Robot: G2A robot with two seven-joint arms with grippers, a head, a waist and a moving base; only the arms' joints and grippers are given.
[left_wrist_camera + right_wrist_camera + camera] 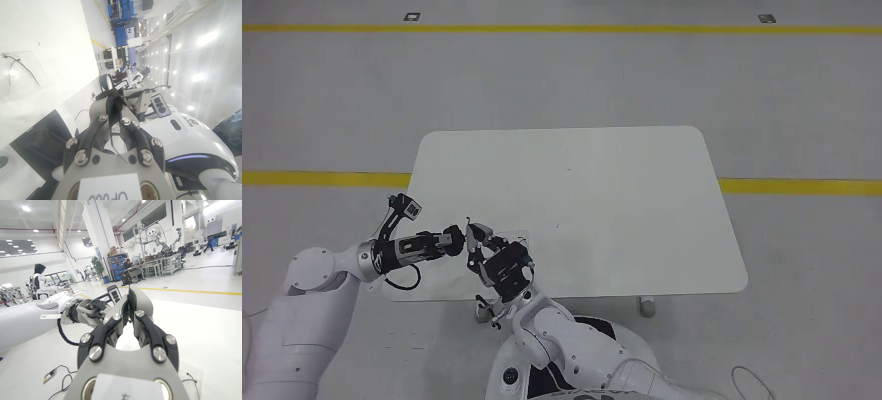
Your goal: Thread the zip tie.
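Note:
A thin black zip tie [129,287] sticks up from between the pads of my right gripper [129,303], which is shut on it. My left gripper [113,101] is shut on the same zip tie [115,149], whose tail runs back between its fingers toward the wrist. In the top view the left gripper [456,241] and right gripper [480,250] meet tip to tip above the table's front left edge, with a bit of the zip tie [471,222] curling up between them. How the tie's head and tail stand to each other is hidden by the fingers.
A clear tray [37,62] lies on the white table [642,200] close by the grippers, holding two more black zip ties [26,69]. The same tray [196,373] sits beside my right wrist. A power cable [64,371] lies on the floor below.

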